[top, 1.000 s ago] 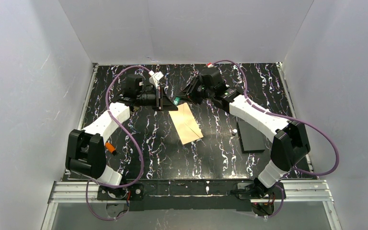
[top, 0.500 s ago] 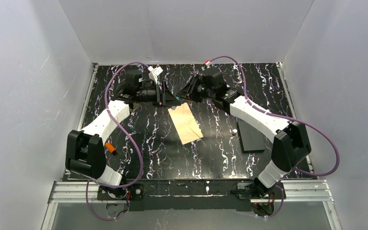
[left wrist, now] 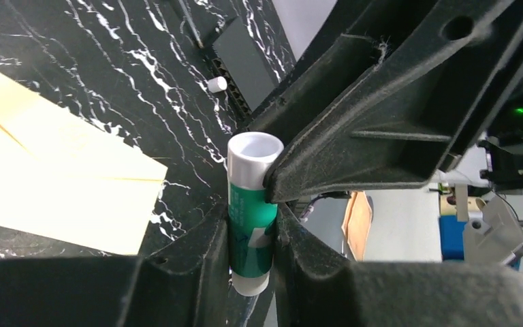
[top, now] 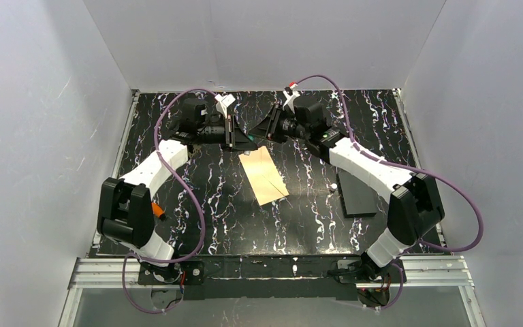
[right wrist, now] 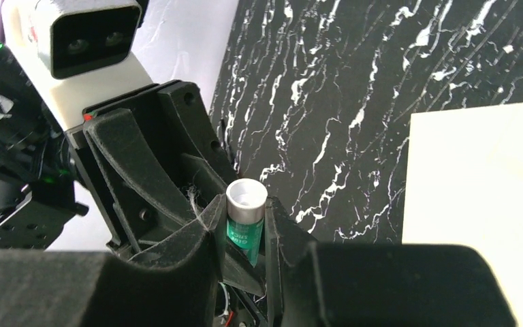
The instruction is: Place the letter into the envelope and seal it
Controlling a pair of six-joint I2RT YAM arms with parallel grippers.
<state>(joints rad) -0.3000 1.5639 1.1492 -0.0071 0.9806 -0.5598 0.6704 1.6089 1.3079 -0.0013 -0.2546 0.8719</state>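
The pale cream envelope [top: 264,176] lies flat mid-table, fold lines showing; it also appears in the left wrist view [left wrist: 61,184] and the right wrist view [right wrist: 477,197]. The letter does not show on its own in any view. Just behind the envelope's far end, my left gripper [top: 244,139] and right gripper [top: 263,132] meet tip to tip above the table. Both are shut on one green glue stick [left wrist: 252,225] with white ends. The left gripper [left wrist: 253,228] grips its green body. The right gripper [right wrist: 244,228] clamps the glue stick [right wrist: 245,218] just under its white end.
A flat black pad [top: 356,194] lies right of the envelope, with a small white cap [top: 331,186] beside it. An orange object [top: 156,210] sits by the left arm. White walls close in the table on three sides.
The left gripper stayed shut on the glue stick. Both grippers shifted slightly toward the back wall. The envelope has not moved.
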